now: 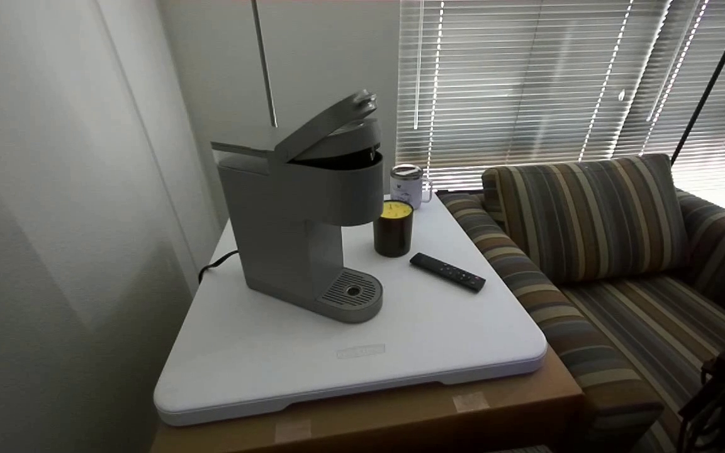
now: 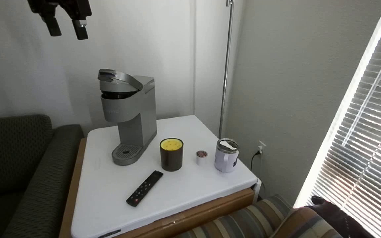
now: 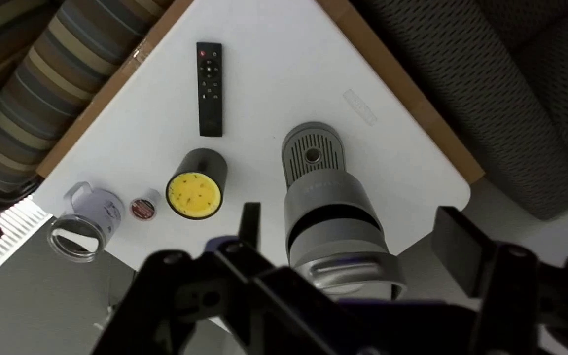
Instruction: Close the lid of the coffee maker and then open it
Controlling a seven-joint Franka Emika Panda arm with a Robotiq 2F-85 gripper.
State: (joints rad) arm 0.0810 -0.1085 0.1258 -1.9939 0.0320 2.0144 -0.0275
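Observation:
The boxy grey coffee maker (image 1: 274, 214) stands upright on a white table and shows in every view. Its rounded lid (image 1: 347, 139) is partly raised, with a dark gap between it and the brew head (image 2: 119, 107). A loop-shaped handle (image 3: 348, 268) tops the lid and is tilted up. My gripper (image 2: 68, 33) hangs in the air, higher than the lid and left of it in an exterior view. In the wrist view its fingers (image 3: 250, 222) stand wide apart with nothing gripped; the lid appears below, between them, and the machine's rear is hidden by the gripper.
Beside the machine on the white table (image 1: 243, 377) are a dark candle jar (image 2: 172, 160), a black remote (image 2: 145, 188), a small pod (image 2: 201, 158) and a lidded mug (image 2: 225, 162). A black cord (image 1: 214, 261) runs behind the machine. A striped armchair (image 1: 545, 302) adjoins the table.

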